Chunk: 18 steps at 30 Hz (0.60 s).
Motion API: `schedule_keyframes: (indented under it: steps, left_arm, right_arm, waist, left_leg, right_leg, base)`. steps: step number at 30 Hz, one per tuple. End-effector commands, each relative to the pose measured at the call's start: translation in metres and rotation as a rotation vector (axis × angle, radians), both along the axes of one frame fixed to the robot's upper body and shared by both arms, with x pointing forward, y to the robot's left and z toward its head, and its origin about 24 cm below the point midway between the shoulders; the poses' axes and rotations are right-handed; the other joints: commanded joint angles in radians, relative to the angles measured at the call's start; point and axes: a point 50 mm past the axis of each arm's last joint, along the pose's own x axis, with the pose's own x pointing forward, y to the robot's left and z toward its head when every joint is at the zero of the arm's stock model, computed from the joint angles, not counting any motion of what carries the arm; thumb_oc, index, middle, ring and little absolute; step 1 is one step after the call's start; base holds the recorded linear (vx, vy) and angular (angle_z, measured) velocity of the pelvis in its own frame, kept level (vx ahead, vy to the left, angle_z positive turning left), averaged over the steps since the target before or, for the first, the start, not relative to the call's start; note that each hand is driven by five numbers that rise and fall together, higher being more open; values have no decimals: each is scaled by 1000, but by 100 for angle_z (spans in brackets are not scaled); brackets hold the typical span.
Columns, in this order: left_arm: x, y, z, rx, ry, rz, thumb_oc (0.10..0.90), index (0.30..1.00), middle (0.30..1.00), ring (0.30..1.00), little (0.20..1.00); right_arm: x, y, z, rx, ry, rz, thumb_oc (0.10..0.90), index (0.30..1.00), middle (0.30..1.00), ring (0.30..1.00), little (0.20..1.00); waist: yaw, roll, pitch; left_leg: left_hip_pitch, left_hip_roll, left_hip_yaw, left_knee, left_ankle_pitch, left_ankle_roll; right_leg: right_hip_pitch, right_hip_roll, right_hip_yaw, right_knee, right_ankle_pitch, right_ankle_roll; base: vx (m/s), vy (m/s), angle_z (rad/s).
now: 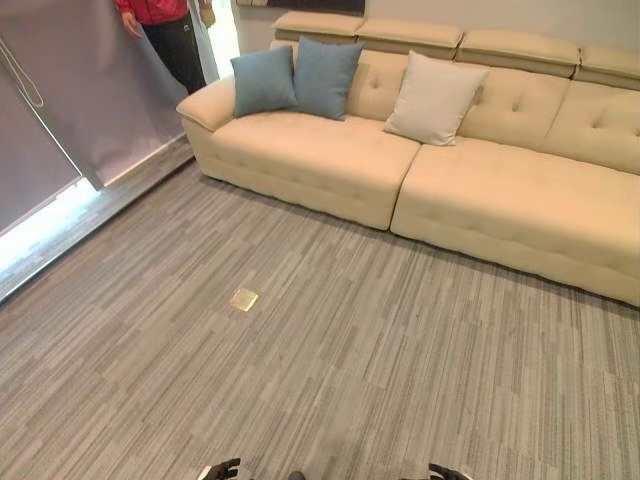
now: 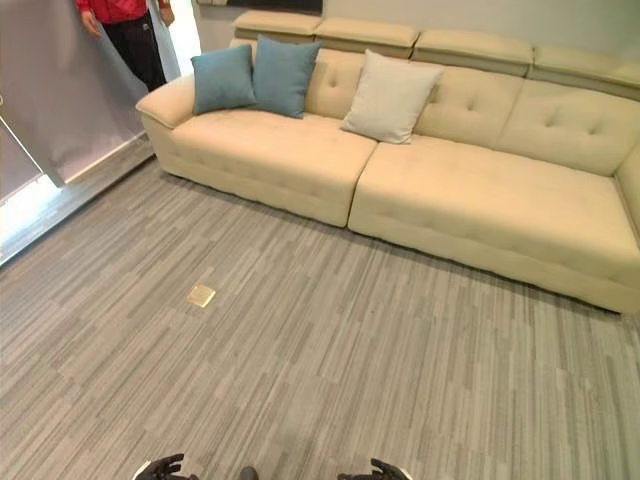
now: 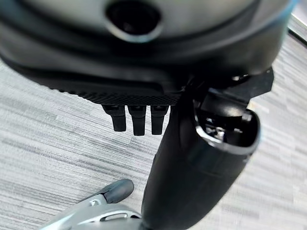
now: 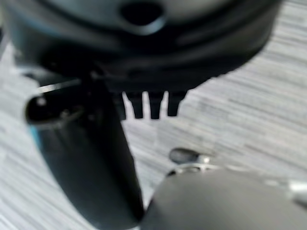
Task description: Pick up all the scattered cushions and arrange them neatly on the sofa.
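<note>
Sofa, one: long cream tufted upholstered sofa (image 1: 330, 165), several seat sections, with padded headrests along the top of the back; stands against the far wall on the carpet.

Cushions, three, all on the sofa and propped upright against its backrest:
- Two square blue-grey fabric cushions. The outer blue-grey cushion (image 1: 263, 82) sits beside the sofa's rounded armrest; the inner blue-grey cushion (image 1: 325, 78) stands just beside it, the two touching and slightly overlapping.
- One square off-white fabric cushion (image 1: 433, 99), well apart from the blue pair, resting near the seam between two seat sections and tilted a little.

Floor: grey striped carpet tiles (image 1: 330, 350). One small square brass-coloured floor plate (image 1: 244, 299) lies in the carpet in front of the sofa.

Person, one: figure in a red top and dark trousers (image 1: 168, 30), standing beyond the sofa's armrest end, next to a grey hanging blind (image 1: 80, 90).

Robot hands, two:
- Left hand (image 3: 139, 120): well above the carpet, fingers hanging straight and relaxed, grasping nothing.
- Right hand (image 4: 151, 105): likewise well above the carpet, fingers straight and loose, grasping nothing.
</note>
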Motion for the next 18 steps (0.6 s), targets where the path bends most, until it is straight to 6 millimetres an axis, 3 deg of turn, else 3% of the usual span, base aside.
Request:
schedule_keyframes:
  steps: [1, 3, 4, 5, 6, 7, 9, 10, 11, 18]
  left_arm:
    - [21, -14, 3, -4, -36, -114, 800, 900, 900, 900, 900]
    - [26, -15, 5, 3, -52, -128, 800, 900, 900, 900, 900]
    - [22, -14, 3, -3, -38, -116, 800, 900, 900, 900, 900]
    - [22, -14, 3, -3, -38, -116, 800, 900, 900, 900, 900]
    - [9, -12, 0, -2, 0, -92, 800, 900, 900, 900, 900]
    - [3, -10, -2, -1, 23, -81, 800, 900, 900, 900, 900]
    - [-17, -7, -6, 3, 91, -48, 800, 900, 900, 900, 900]
    - [-17, -7, -6, 3, 91, -48, 800, 900, 900, 900, 900]
    - [-33, -2, -9, 40, 167, -60, 800, 900, 900, 900, 900]
    - [-33, -2, -9, 39, 167, -61, 800, 900, 900, 900, 900]
  right_arm:
    - [18, -16, 10, -71, -54, 97, 800, 900, 900, 900, 900]
    - [21, -18, 11, -95, -50, 137, 800, 900, 900, 900, 900]
    - [19, -19, 10, -105, -38, 151, 800, 900, 900, 900, 900]
    - [19, -19, 10, -105, -38, 151, 800, 900, 900, 900, 900]
    - [19, -16, 9, -98, -43, 148, 800, 900, 900, 900, 900]
    - [19, -14, 9, -95, -42, 146, 800, 900, 900, 900, 900]
    - [16, -12, 7, -107, -21, 173, 800, 900, 900, 900, 900]
    - [16, -12, 7, -107, -21, 173, 800, 900, 900, 900, 900]
    - [10, -10, 5, -103, 4, 170, 800, 900, 900, 900, 900]
    - [10, -10, 5, -103, 4, 170, 800, 900, 900, 900, 900]
  waist:
    - [28, -9, 51]
    - [49, -18, 68]
    - [67, -16, 62]
    - [67, -16, 63]
    - [96, -10, 48]
    - [110, -11, 44]
    - [142, -21, 45]
    - [142, -20, 45]
    - [153, -38, 28]
    - [155, -36, 25]
  left_leg:
    - [-147, 96, -84, 307, 31, -114]
    - [-231, 122, -39, 343, 69, -116]
    - [-259, 132, 3, 292, 49, -100]
    - [-259, 132, 3, 292, 49, -100]
    - [-279, 135, 30, 150, 77, -92]
    - [-291, 139, 41, 90, 97, -96]
    - [-315, 141, 7, 75, 109, -95]
    - [-315, 141, 7, 75, 109, -95]
    - [-306, 98, -20, 104, 89, -57]
    - [-308, 100, -20, 103, 91, -57]
  right_leg:
    - [-28, -95, -12, 187, -142, 63]
    - [5, -91, -30, 168, -165, 59]
    - [32, -86, -37, 148, -176, 65]
    - [32, -86, -37, 148, -176, 65]
    - [68, -73, -39, 115, -182, 81]
    - [88, -72, -42, 103, -183, 90]
    - [122, -75, -30, 113, -199, 106]
    - [122, -75, -30, 113, -199, 106]
    - [132, -98, -10, 192, -202, 128]
    - [129, -95, -9, 191, -199, 128]
  base:
    - [142, -125, 33]
    - [221, -42, 28]
    - [230, 3, 15]
    - [411, 98, 24]
    - [423, 136, 27]
    - [553, 189, 14]
    - [380, 150, -9]
    - [546, 227, -37]
    - [366, 157, -41]
    - [52, 23, -11]
